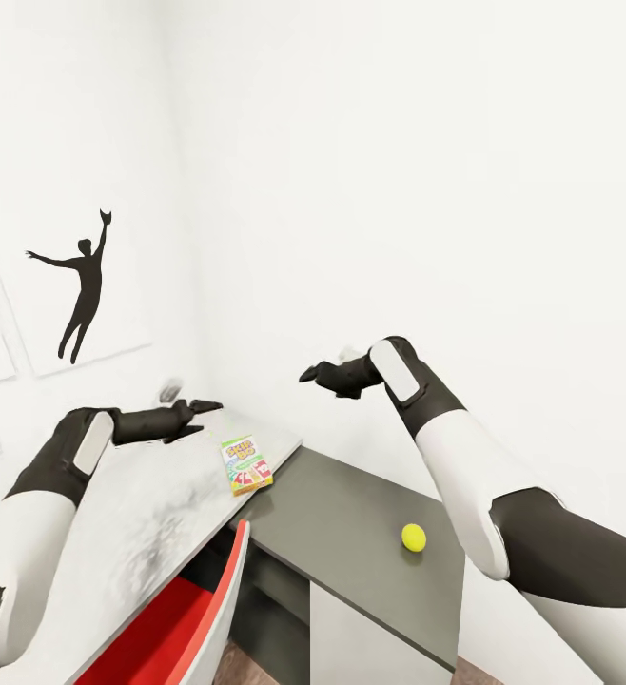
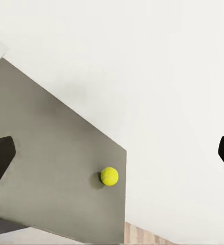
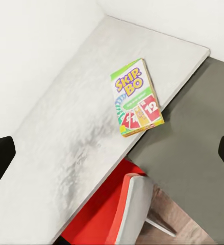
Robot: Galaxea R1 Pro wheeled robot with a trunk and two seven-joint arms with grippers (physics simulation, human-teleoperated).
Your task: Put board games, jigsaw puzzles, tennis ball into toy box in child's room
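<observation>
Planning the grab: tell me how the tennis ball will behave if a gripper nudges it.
The tennis ball is round and sits free on the flat grey surface, so it would probably roll. It lies near that surface's edge, so a push might send it off. It looks small and light.

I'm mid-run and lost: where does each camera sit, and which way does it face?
Head view: high on the robot, looking down at a corner; both arms show, left pincer and right pincer above the table.
Left wrist view: looks down on the tennis ball; dark fingertips at the edges.
Right wrist view: looks down on the Skip-Bo box.
Head shares the ball and the box.
</observation>
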